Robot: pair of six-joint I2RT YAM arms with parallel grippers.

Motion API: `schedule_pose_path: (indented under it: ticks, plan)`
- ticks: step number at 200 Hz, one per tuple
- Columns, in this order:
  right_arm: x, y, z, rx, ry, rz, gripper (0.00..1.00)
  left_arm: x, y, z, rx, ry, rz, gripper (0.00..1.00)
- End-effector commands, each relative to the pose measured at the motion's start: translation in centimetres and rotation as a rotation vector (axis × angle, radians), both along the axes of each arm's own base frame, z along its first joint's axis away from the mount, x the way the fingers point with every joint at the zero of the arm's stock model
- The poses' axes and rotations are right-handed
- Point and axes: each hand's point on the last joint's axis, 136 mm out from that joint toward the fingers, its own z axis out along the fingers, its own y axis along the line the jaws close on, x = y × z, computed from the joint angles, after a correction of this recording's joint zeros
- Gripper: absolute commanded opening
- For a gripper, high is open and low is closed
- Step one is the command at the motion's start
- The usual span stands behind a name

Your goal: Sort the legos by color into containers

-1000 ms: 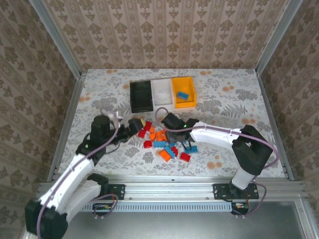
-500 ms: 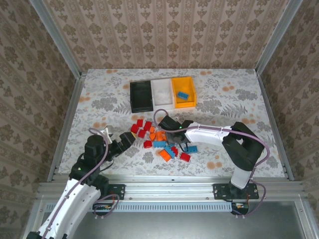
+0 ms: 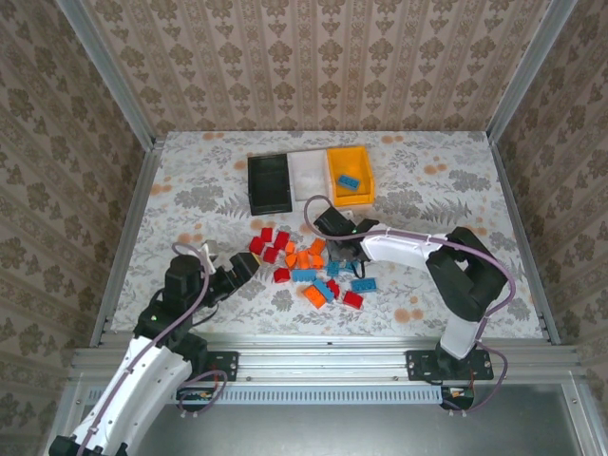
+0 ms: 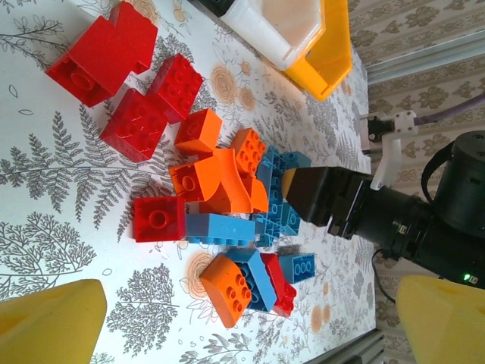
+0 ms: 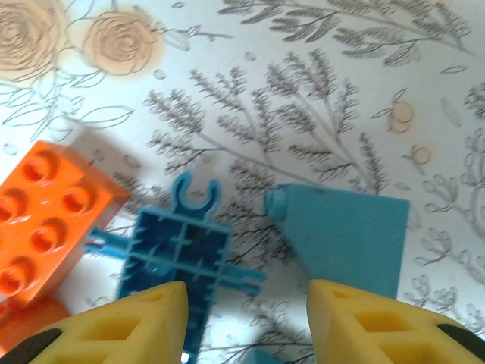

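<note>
The legos [image 3: 309, 266] lie in a loose pile of red, orange and blue bricks at mid-table. Behind them stand the containers: black [image 3: 269, 183], white [image 3: 310, 176] and orange-yellow [image 3: 365, 193], the last with a blue brick [image 3: 348, 180] inside. My left gripper [image 3: 239, 270] hovers open just left of the pile, its yellow fingertips [image 4: 53, 318] wide apart and holding nothing. My right gripper [image 3: 344, 254] is low over the pile's right side, open. Below its jaws [image 5: 244, 296] lie an upturned blue piece [image 5: 178, 254] and a blue brick [image 5: 345, 231], neither clamped.
Red bricks [image 4: 114, 53] lie at the pile's left end and orange ones [image 4: 220, 178] in its middle. The right arm's black wrist [image 4: 326, 201] hangs over the blue bricks. An orange brick [image 5: 45, 216] sits beside the right gripper. Metal rails border the table.
My left arm has drawn back from the pile toward the near left, uncovering red bricks. My right gripper has shifted slightly right and away over the blue bricks.
</note>
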Motion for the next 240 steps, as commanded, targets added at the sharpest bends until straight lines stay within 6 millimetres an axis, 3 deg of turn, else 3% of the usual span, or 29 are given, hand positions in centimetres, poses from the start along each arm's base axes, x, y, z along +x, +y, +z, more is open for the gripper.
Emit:
schedule_pose_path:
  ticks: [1, 80, 119, 153, 240]
  plan:
    - [0.8, -0.8, 0.4, -0.045, -0.03, 0.013, 0.47, 0.6, -0.1, 0.8, 0.002, -0.019, 0.005, 1.0]
    - [1.4, -1.2, 3.5, -0.018, -0.084, 0.043, 0.47, 1.7, -1.3, 0.3, 0.006, 0.021, -0.031, 1.0]
    - [1.6, -2.0, 3.9, -0.003, -0.072, 0.075, 0.58, 1.8, -1.9, -0.7, 0.001, 0.052, -0.062, 1.0]
    - [1.2, -1.9, 2.5, 0.016, -0.004, 0.122, 0.71, 2.3, -2.4, -1.0, -0.009, 0.059, -0.067, 1.0]
    - [2.5, -4.6, -1.2, 0.006, 0.067, 0.04, 0.66, 2.6, -3.0, -1.5, 0.004, 0.081, -0.084, 1.0]
